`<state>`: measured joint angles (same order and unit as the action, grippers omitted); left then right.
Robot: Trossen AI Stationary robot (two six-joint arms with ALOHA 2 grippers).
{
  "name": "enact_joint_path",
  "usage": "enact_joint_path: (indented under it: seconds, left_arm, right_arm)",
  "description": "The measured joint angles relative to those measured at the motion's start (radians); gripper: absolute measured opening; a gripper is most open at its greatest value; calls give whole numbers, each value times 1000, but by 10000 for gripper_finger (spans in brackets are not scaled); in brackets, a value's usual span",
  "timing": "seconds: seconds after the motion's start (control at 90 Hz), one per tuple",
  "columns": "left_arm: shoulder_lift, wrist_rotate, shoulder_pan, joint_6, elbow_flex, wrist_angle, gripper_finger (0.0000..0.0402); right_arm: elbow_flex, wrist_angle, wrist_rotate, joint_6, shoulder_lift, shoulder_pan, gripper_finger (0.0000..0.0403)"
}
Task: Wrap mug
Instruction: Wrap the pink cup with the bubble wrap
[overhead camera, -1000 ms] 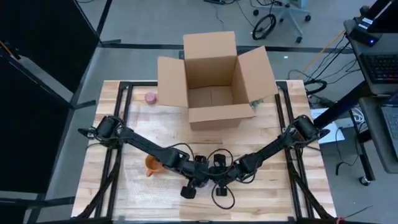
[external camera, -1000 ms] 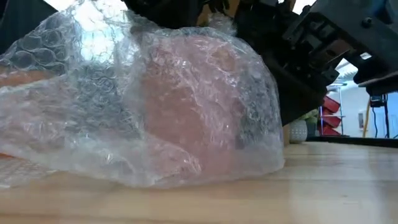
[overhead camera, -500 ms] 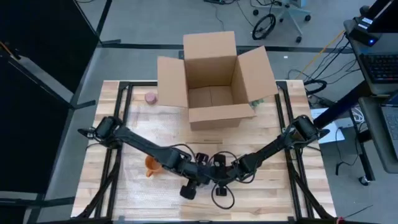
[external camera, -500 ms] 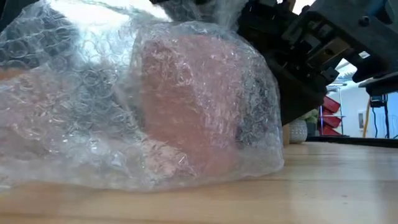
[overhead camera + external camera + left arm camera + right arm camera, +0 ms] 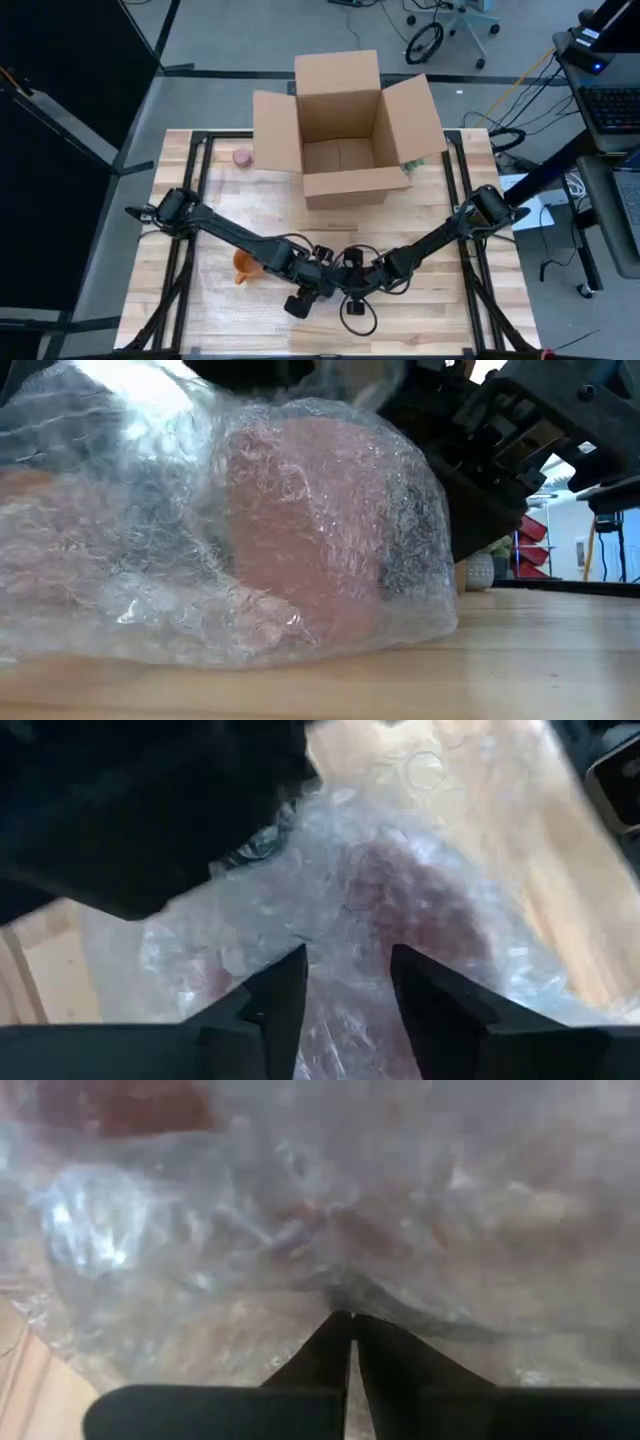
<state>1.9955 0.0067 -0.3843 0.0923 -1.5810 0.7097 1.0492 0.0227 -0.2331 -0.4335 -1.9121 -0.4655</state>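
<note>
Wooden table (image 5: 440, 310) is filling the high view, with an open cardboard box (image 5: 345, 130) standing at its 12 o'clock edge and a small pink object (image 5: 242, 157) lying at 9 o'clock of the box. Both arms are meeting low over the table's 6 o'clock half, where a sheet of bubble wrap (image 5: 200, 530) is lying bunched over the orange mug (image 5: 245, 265); in the low view the mug (image 5: 300, 520) is showing as a reddish mass inside the wrap, resting on the table.

Left gripper (image 5: 347, 985) is hovering over the wrapped mug (image 5: 400, 890), its fingers (image 5: 275, 995) spread apart with wrap showing between them; whether they are touching it cannot be told. Right gripper (image 5: 351, 1342), just at 3 o'clock of the left one in the high view, is holding its fingers pressed together, pinching a fold of the bubble wrap (image 5: 330, 1220) at their tips.
</note>
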Motion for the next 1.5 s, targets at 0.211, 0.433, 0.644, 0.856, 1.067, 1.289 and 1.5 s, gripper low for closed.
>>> enact_joint_path:
  seconds: [0.211, 0.433, 0.644, 0.856, 1.067, 1.289, 1.5]
  left_arm:
    - [73, -6, -8, 41, -17, -12, 147]
    - [118, 2, -16, 48, -21, -25, 118]
    - [128, 16, -15, 48, -21, -23, 112]
    - [129, 22, -17, 48, -20, -18, 111]
    - [129, 33, -17, 48, -20, -19, 114]
    - [146, 48, -16, 45, -20, -43, 138]
    - [165, 83, -14, 45, -24, -67, 137]
  right_arm:
    - [-20, 29, 0, -38, 2, 10, 5]
    - [-33, 76, -1, -54, 4, 9, 5]
    - [-35, 204, -6, -31, 50, -9, 5]
    - [-39, 323, -52, -36, 155, -56, 5]
    - [-38, 337, -159, -52, 232, -116, 6]
    - [-37, 376, -222, -112, 237, -126, 6]
    - [-37, 380, -249, -131, 237, -125, 6]
